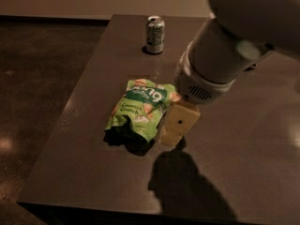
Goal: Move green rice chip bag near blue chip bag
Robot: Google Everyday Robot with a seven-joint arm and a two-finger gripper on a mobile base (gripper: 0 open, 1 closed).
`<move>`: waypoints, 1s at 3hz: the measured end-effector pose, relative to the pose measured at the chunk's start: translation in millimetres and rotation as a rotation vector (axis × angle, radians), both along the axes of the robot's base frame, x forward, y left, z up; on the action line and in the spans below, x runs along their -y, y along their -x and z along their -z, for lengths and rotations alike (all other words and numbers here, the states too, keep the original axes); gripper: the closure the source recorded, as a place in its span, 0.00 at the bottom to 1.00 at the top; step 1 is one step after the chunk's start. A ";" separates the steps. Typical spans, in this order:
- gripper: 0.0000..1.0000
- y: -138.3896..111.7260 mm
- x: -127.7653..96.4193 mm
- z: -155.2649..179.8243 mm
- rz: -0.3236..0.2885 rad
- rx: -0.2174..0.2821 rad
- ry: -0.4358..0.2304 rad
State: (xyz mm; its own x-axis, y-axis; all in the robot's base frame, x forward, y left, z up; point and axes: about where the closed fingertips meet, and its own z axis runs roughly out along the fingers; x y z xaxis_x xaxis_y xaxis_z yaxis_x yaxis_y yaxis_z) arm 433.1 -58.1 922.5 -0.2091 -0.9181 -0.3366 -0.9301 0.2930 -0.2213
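Lime green rice chip bag (137, 112), crumpled, label reading "Coconut Crunch", lay on counter (243, 144). Hand (171, 137) hung just beside it; gripper open.

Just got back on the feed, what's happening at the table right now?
The robot's gripper hangs low over the table, right beside the right edge of the green rice chip bag. The bag lies on the table, not lifted; whether the gripper touches it cannot be told. The blue chip bag is out of sight, with the arm covering that side of the table. A drink can stands upright near the far edge.
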 end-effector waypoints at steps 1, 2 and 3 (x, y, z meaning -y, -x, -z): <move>0.00 -6.0 -22.2 11.7 0.009 -0.017 -0.011; 0.00 -10.5 -41.6 25.8 0.019 -0.034 -0.016; 0.00 -13.4 -60.4 42.1 0.011 -0.048 -0.007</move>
State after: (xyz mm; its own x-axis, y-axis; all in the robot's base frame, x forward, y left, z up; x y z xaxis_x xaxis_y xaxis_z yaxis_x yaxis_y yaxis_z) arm 446.5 2.3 880.4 -0.2350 -0.9132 -0.3328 -0.9363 0.3046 -0.1747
